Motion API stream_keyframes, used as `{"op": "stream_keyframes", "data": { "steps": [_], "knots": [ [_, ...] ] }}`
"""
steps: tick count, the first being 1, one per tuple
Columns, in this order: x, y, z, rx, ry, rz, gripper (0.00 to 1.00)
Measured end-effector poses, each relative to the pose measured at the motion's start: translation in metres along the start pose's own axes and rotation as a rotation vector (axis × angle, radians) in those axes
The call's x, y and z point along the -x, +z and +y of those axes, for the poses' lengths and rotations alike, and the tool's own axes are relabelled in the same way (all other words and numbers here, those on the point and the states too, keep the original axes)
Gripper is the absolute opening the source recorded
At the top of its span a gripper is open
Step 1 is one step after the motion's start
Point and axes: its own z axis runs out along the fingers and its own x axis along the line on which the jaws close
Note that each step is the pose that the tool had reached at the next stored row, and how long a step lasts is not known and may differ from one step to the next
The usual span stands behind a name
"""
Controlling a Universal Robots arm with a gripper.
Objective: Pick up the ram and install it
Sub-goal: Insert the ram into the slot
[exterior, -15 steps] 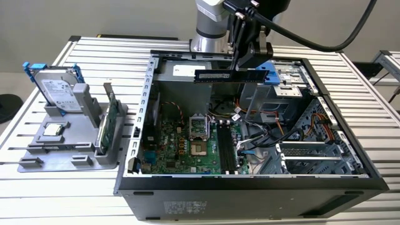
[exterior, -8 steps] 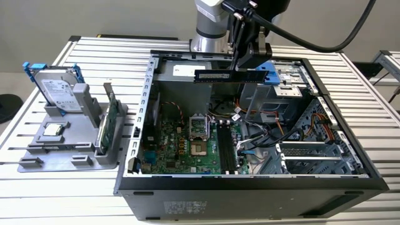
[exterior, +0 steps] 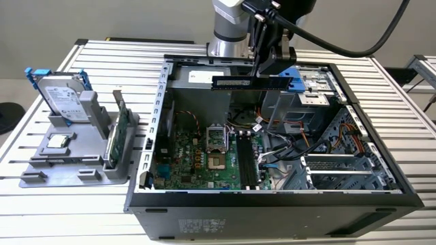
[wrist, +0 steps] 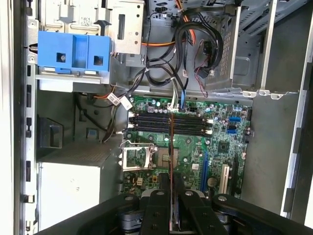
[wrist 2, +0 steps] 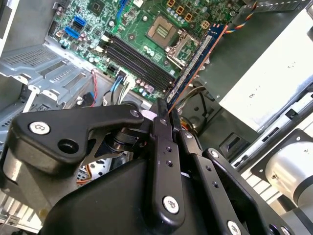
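Note:
The ram point(exterior: 238, 82), a long thin blue stick with black chips, hangs level above the back of the open computer case point(exterior: 272, 206). My gripper point(exterior: 272, 75) is shut on the middle of its length. In the second wrist view the ram point(wrist 2: 198, 55) runs edge-on out from the fingertips of the gripper point(wrist 2: 165, 111) toward the green motherboard. In the first wrist view the ram point(wrist: 171, 147) is a thin line from the gripper point(wrist: 171, 195) over the black memory slots point(wrist: 171, 123). Those slots point(exterior: 246, 163) lie on the motherboard, well below the stick.
A grey holder point(exterior: 75, 171) at the exterior view's left carries a silver hard drive point(exterior: 65, 99) and an upright green card point(exterior: 120, 133). Inside the case are a processor socket point(wrist: 138, 157), a blue drive bracket point(wrist: 73, 54), cable bundles point(wrist: 188, 51) and metal bays point(exterior: 340, 168).

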Motion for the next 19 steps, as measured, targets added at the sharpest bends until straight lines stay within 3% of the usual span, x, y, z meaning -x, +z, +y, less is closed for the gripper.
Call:
{"op": "stream_keyframes", "data": {
  "steps": [19],
  "knots": [
    [0.0,0.0005,0.0,-0.0004,0.032,0.0012,0.0]
  ]
}}
